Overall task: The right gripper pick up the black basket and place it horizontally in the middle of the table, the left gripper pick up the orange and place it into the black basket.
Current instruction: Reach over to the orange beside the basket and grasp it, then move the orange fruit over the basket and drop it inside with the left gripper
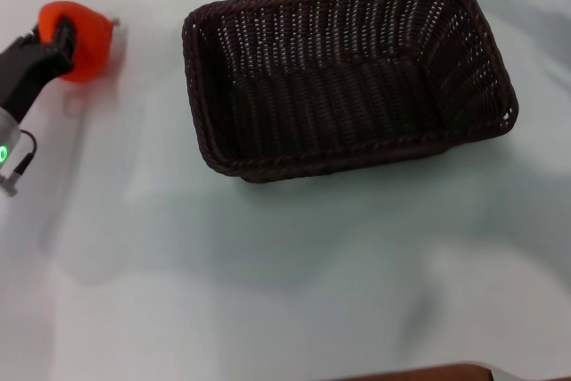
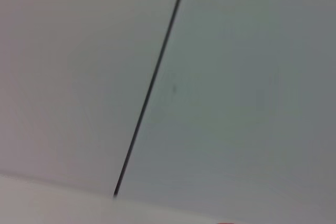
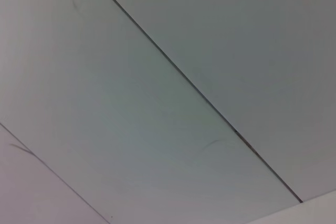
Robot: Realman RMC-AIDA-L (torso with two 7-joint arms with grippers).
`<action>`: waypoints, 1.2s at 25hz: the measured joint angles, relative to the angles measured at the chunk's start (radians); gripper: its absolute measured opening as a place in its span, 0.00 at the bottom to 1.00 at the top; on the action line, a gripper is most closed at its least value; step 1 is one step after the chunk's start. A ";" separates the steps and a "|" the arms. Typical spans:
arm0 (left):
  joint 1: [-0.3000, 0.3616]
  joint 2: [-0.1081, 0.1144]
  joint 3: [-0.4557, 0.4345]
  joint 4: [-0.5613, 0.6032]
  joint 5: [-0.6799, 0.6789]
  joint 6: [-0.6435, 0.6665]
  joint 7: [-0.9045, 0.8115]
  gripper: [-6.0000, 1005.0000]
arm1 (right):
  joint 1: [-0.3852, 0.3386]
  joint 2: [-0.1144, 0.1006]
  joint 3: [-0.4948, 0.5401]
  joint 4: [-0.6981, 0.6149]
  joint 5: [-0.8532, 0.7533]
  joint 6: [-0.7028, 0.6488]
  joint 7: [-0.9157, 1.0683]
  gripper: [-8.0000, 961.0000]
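The black basket (image 1: 348, 78) lies lengthwise across the middle of the white table (image 1: 268, 292), open side up and empty. The orange (image 1: 89, 42) is at the far left of the head view. My left gripper (image 1: 64, 42) comes in from the left edge, and its dark fingers (image 1: 59, 35) are closed around the orange's near side. I cannot tell whether the orange rests on the table or is lifted. My right gripper is out of view. Both wrist views show only pale flat surfaces crossed by thin dark seams.
The left arm's silver-white body with a small green light (image 1: 4, 154) shows at the left edge. A brown strip (image 1: 419, 374) marks the table's near edge. White tabletop lies between the orange and the basket's left rim (image 1: 189, 60).
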 joint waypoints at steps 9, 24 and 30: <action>0.163 -0.011 0.025 -0.168 0.002 -0.273 -0.018 0.27 | 0.018 -0.018 0.028 0.032 0.010 0.000 -0.031 0.72; 0.074 -0.028 0.426 -0.206 0.042 -0.426 0.038 0.21 | 0.075 -0.032 0.031 0.035 0.033 -0.012 -0.060 0.71; 0.046 -0.028 0.502 -0.207 -0.040 -0.353 0.072 0.25 | 0.074 -0.029 0.040 0.040 0.059 -0.018 -0.103 0.71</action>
